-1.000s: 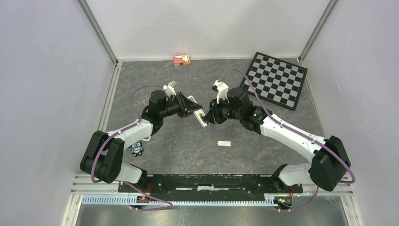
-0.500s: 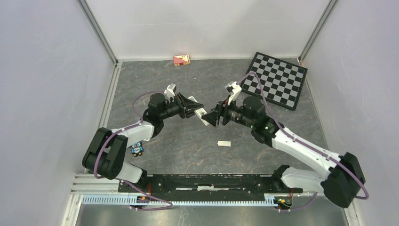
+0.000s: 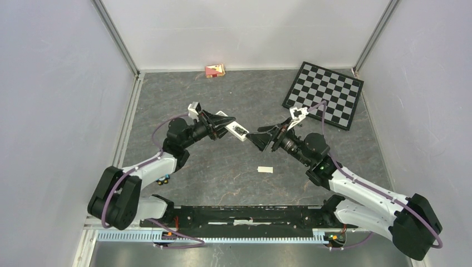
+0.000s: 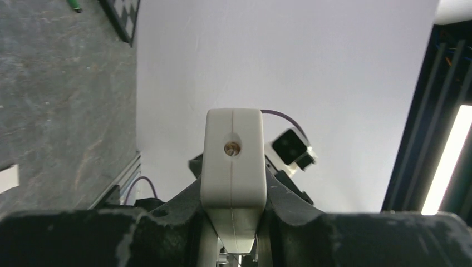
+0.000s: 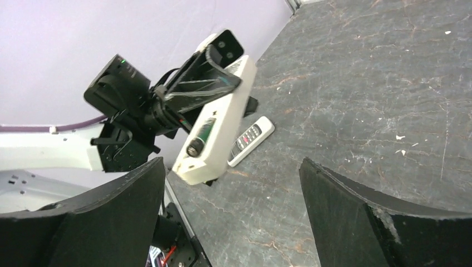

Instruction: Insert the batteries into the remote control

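My left gripper is shut on a white remote control and holds it tilted above the table's middle. In the left wrist view the remote's end face stands clamped between the fingers. The right wrist view shows its open battery bay, with one dark, green-banded battery lying inside. My right gripper sits just right of the remote, apart from it. Its jaws are spread wide with nothing held between them. Another green battery lies on the table near the checkerboard.
A second small white remote with buttons lies on the table beyond the held one in the right wrist view. A small white flat piece lies near the front. A checkerboard sits back right, a red box at the back wall, an owl toy by the left arm.
My right gripper went from nearly closed at the remote to wide open and drew back to the right. The left gripper moved the remote up and slightly back.
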